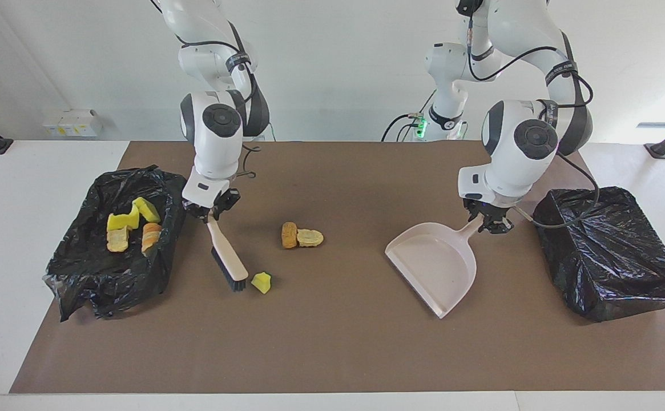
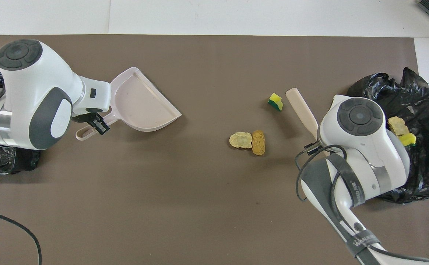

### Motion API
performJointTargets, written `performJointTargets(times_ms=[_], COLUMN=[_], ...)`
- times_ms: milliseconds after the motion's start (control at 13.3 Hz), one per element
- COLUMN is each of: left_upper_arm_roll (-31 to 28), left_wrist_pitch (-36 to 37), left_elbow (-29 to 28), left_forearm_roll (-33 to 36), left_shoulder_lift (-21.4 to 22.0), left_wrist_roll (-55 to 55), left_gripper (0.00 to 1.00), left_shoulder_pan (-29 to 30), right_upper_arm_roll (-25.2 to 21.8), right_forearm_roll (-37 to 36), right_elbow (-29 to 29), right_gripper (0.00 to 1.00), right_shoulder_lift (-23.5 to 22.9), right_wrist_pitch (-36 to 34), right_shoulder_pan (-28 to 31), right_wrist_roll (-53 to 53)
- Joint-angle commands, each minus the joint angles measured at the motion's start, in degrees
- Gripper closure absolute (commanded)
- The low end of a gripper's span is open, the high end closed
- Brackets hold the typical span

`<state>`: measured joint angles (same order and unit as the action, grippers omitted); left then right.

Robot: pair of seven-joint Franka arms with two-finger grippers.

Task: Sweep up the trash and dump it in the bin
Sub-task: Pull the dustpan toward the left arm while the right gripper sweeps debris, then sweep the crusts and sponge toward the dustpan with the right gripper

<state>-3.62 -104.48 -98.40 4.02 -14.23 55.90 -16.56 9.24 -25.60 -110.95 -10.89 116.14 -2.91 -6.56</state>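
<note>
My right gripper [image 1: 212,210] is shut on the handle of the beige brush [image 1: 226,254], whose black bristles are held beside a yellow wedge [image 1: 261,282] of trash. An orange-brown oval [image 1: 289,234] and a beige lump [image 1: 310,237] lie touching, nearer to the robots than the wedge. My left gripper [image 1: 489,221] is shut on the handle of the beige dustpan [image 1: 435,265], which is empty, its lip held above the mat. The overhead view shows the wedge [image 2: 275,102], lump [image 2: 240,140], oval [image 2: 258,142], brush handle [image 2: 302,112] and dustpan [image 2: 140,103].
A black-lined bin [image 1: 81,268] at the right arm's end holds several yellow and beige chunks [image 1: 129,225]. A second black-bagged bin [image 1: 612,257] stands at the left arm's end beside the dustpan. A brown mat [image 1: 332,342] covers the table.
</note>
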Motion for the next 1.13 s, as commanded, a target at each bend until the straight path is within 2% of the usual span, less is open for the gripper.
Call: performJointTargets(times_ms=[0,150,451,676,902,1052], left_upper_arm_roll=[0.37,0.45,0.54,0.54,0.63,0.63], left_wrist_pitch=[-0.63,-3.61,-14.95,-15.32,-14.71,-14.62], left_elbow=[-3.98,-8.45,-20.5,-20.61,-20.87,-21.13], left_forearm_roll=[1.78,2.3,2.13,2.13,2.13,2.13], left_shoulder_lift=[2.44,3.94,8.07,8.08,8.34,8.43], left_wrist_roll=[11.74,12.21,9.94,4.65,3.17,2.28], left_gripper=[1.0,1.0,1.0,1.0,1.0,1.0], left_shoulder_pan=[-1.8,-3.65,-6.72,-6.82,-7.87,-8.58], right_upper_arm_roll=[0.69,0.78,0.87,0.87,0.87,0.78], right_forearm_roll=[-2.26,0.18,10.03,17.93,21.72,28.04], right_elbow=[4.0,1.98,-3.56,-4.01,-6.02,-7.34], right_gripper=[1.0,1.0,1.0,1.0,1.0,1.0], right_shoulder_lift=[-4.31,-3.44,0.25,1.57,2.54,3.16], right_wrist_pitch=[-0.64,-1.26,-3.88,-9.34,-9.88,-9.88], right_shoulder_pan=[0.1,0.01,-1.74,-2.54,-2.54,-2.54], right_wrist_roll=[-1.18,-0.82,1.8,2.87,3.56,7.42])
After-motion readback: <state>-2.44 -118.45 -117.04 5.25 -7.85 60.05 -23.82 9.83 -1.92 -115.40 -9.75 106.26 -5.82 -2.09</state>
